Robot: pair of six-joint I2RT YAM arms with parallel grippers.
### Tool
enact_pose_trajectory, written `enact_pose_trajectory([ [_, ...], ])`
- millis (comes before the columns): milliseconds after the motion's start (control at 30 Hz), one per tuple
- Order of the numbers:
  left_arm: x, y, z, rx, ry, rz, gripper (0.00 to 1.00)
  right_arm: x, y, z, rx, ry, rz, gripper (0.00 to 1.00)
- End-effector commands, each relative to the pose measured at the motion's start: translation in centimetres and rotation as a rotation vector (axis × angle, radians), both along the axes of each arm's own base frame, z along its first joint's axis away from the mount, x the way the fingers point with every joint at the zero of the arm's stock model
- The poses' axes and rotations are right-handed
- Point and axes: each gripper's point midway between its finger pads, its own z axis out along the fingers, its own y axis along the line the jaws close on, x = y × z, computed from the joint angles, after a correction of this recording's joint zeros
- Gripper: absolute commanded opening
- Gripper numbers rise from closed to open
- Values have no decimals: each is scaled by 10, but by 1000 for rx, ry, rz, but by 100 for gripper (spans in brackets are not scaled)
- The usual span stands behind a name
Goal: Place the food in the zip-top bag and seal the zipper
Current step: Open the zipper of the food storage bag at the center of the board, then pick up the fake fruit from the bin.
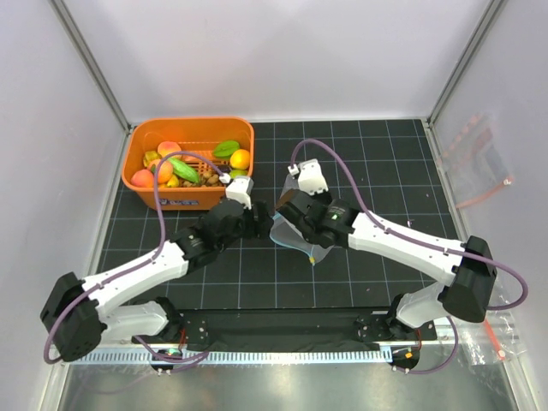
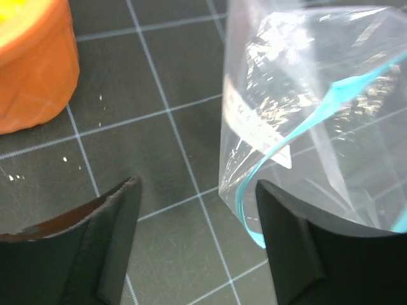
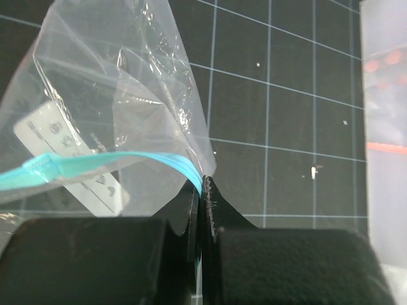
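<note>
The food, peaches, green pieces and yellow fruit, lies in the orange basket at the back left. The clear zip-top bag hangs crumpled just above the mat between my two grippers. My right gripper is shut on the bag's mouth edge, pinching the teal zipper; a white label shows through the plastic. My left gripper stands open over bare mat, and the bag with its zipper rests against its right finger. Nothing lies between the left fingers.
The orange basket's corner is close on the left gripper's left side. A second clear bag with a pink-red strip lies beyond the mat's right edge, seen also in the right wrist view as a pink-red strip. White walls enclose the black gridded mat.
</note>
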Motion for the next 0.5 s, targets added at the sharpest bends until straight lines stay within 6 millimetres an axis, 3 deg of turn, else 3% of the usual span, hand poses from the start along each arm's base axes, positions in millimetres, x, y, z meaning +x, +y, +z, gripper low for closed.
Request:
enact_pose_trajectory([
  [0,-4,-1,32,-73,-84,-40,77,5,15,9,120,-4,46,1],
  [167,-15,15,66,-136,-170,-31,100,10,12,4,107,6,24,1],
  [233,-9,34,88,-139,-234,56,100,11,12,2,114,14,23,1],
  [333,-1,61,107,-117,-254,206,100,11,12,0,117,16,24,1],
  [467,19,77,115,-79,-252,343,100,10,13,0,134,21,33,1],
])
